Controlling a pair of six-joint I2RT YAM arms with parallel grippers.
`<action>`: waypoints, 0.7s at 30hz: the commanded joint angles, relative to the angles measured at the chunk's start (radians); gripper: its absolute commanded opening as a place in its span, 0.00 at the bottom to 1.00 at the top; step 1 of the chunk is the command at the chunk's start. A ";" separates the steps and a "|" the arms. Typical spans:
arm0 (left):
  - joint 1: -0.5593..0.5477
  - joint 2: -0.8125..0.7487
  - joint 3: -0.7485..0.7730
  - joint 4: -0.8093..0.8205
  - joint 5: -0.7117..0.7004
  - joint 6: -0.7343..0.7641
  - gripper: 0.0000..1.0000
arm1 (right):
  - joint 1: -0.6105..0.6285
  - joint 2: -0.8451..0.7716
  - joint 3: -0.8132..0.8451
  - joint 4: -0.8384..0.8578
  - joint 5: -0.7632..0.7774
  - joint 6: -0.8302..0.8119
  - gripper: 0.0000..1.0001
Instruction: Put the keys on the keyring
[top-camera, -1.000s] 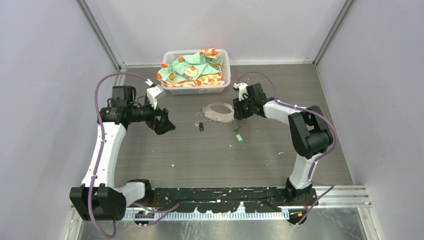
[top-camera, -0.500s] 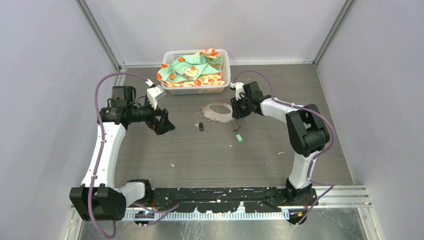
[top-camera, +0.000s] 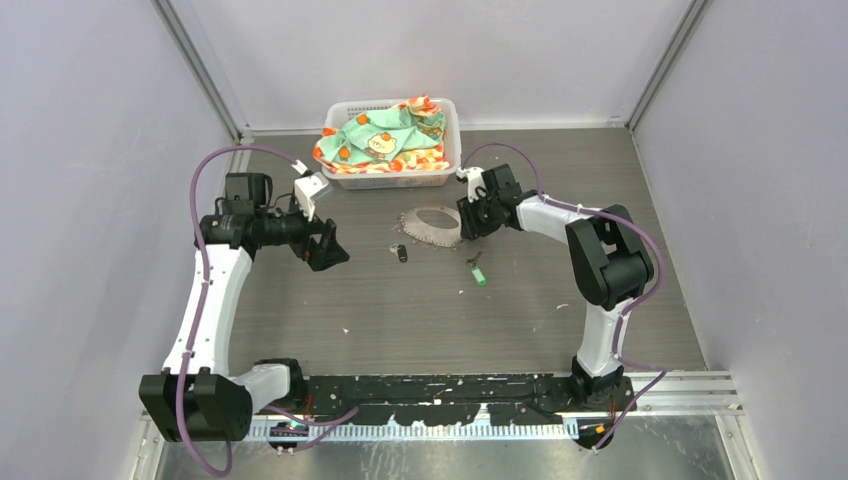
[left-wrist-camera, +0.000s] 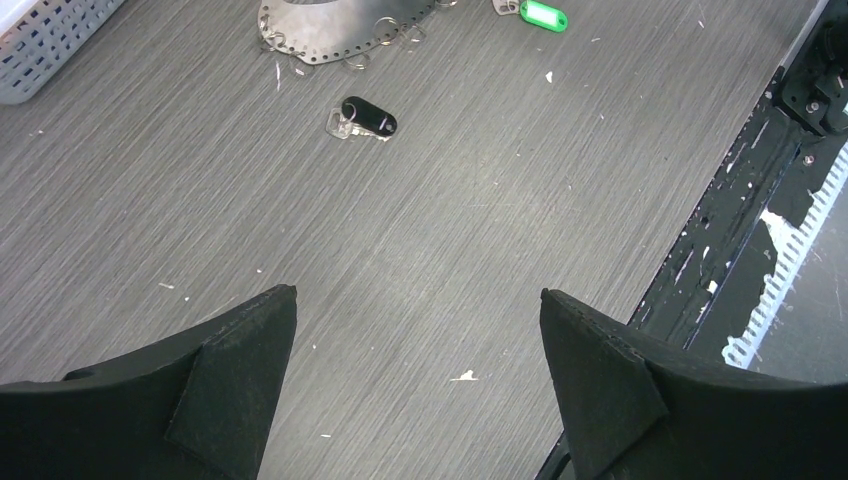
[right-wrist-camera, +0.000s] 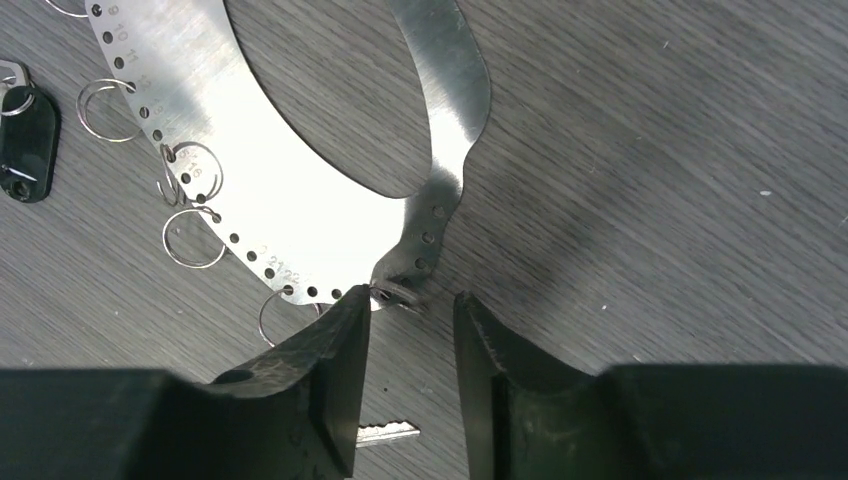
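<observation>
The right gripper (right-wrist-camera: 410, 305) has slid left since a second ago. Its jaws are narrowly parted around the keyring's (right-wrist-camera: 280, 200) perforated tip at centre frame. The black key (top-camera: 401, 253) and green key (top-camera: 478, 272) lie unmoved just below on the tabletop (top-camera: 420, 320). The left gripper (left-wrist-camera: 415, 300) hangs spread wide.

White basket (top-camera: 392, 178) at far edge of grey wood-grain table (top-camera: 420, 320); green-and-orange patterned cloth (top-camera: 385, 135) heaped inside.

keyring (right-wrist-camera: 270, 200) flat, perforated | black key (left-wrist-camera: 368, 117) near it | green key (left-wrist-camera: 542, 14) near it
</observation>
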 joint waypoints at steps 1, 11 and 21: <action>-0.003 -0.026 0.030 -0.008 0.008 0.012 0.92 | 0.007 -0.033 0.008 0.029 0.023 -0.002 0.45; -0.003 -0.029 0.033 -0.015 0.005 0.019 0.92 | 0.008 0.001 0.029 -0.005 0.000 -0.001 0.42; -0.004 -0.025 0.036 -0.018 0.002 0.024 0.91 | 0.007 -0.017 -0.005 0.016 -0.038 -0.011 0.01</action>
